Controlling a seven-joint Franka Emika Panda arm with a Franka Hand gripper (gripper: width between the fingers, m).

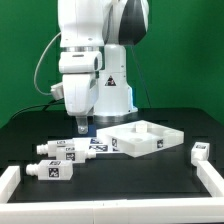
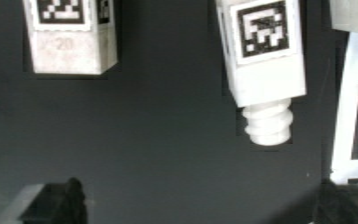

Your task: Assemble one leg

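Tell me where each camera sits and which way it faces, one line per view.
Exterior view: sits off the arm, slightly above, facing the white robot arm and black table; the arm and its tool show.
Wrist view: sits on the wrist, looking down at the table; only the tool's dark fingertips show, spread apart.
Shared: the table and small white stubby plastic legs with square tags, likely those under the tool.
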